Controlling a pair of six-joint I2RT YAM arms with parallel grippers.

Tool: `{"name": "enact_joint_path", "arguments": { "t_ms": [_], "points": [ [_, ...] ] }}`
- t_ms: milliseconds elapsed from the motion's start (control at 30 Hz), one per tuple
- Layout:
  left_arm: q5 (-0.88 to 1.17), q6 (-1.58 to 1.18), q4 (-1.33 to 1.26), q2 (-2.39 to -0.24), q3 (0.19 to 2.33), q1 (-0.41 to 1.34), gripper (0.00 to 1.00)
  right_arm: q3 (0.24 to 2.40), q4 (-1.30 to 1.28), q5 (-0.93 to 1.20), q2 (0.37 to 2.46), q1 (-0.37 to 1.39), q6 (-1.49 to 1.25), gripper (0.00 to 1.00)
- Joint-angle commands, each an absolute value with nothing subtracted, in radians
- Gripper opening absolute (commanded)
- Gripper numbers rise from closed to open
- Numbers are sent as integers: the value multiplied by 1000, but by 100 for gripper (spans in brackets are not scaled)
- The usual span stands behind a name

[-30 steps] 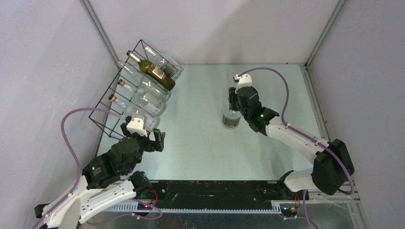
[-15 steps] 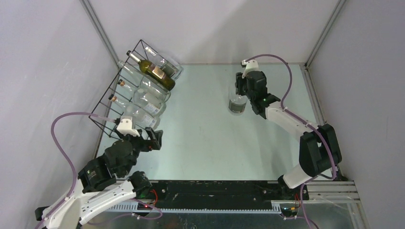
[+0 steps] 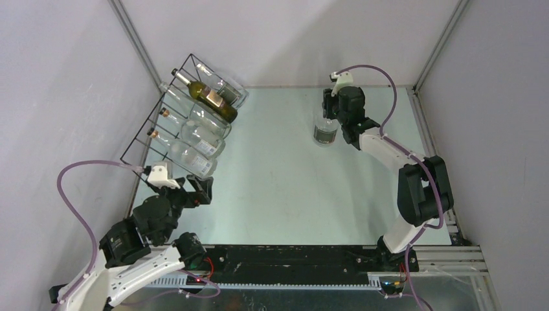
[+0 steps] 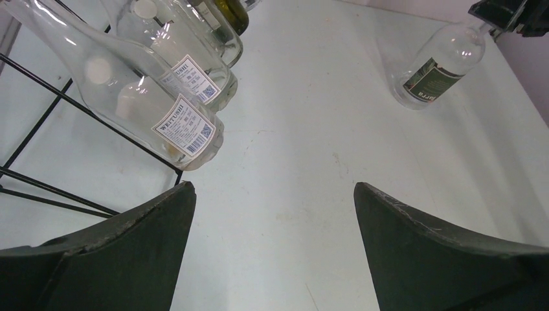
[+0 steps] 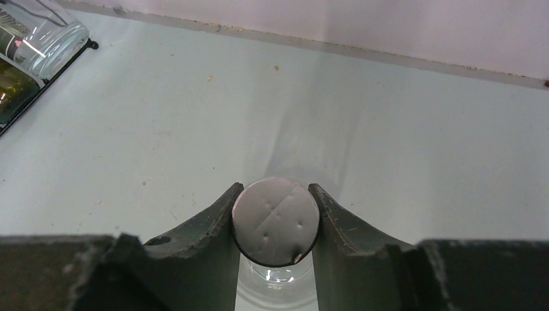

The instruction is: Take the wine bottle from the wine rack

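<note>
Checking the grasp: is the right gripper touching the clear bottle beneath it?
Touching. The right wrist view shows both fingers of the right gripper pressed against opposite sides of the clear bottle's white cap, with no gap on either side.

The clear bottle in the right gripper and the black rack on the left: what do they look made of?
The clear bottle with a dark label: likely glass, glossy and see-through with sharp highlights. Its pale grey cap: matte, dimpled, material unclear. The black thin-wire wine rack: rigid straight rods, probably painted or coated metal, dull finish.
</note>
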State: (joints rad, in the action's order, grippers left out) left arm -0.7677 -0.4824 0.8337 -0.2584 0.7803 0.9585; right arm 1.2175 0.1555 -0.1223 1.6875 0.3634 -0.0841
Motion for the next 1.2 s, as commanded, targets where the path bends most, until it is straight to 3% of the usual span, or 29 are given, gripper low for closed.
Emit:
{"name": "enact_joint_path", "arguments": {
  "t_ms": [0, 133, 433, 533, 600, 1000, 1167],
  "points": [
    [-805, -507, 821, -223, 771, 954, 100, 1278, 220, -76, 1677, 370, -65, 41],
    [-797, -503, 809, -205, 763, 954, 100, 1277, 192, -84, 1658, 371, -84, 53],
    [-789, -499, 801, -232, 765, 954, 100, 1277, 120, -121, 1595, 378, -78, 67],
    [-816, -511, 808, -244, 773, 955, 100, 1277, 120, -109, 1533, 382, -83, 82],
    [-830, -519, 812, -259, 782, 954, 100, 1297, 92, -104, 1488, 386, -76, 85],
    [-921, -475, 840, -426, 991, 938, 100, 1397, -435, -171, 1193, 452, -296, 85],
    [-735, -402, 790, -523, 1055, 755, 100, 1309, -516, -219, 1057, 551, -399, 85]
  ]
}}
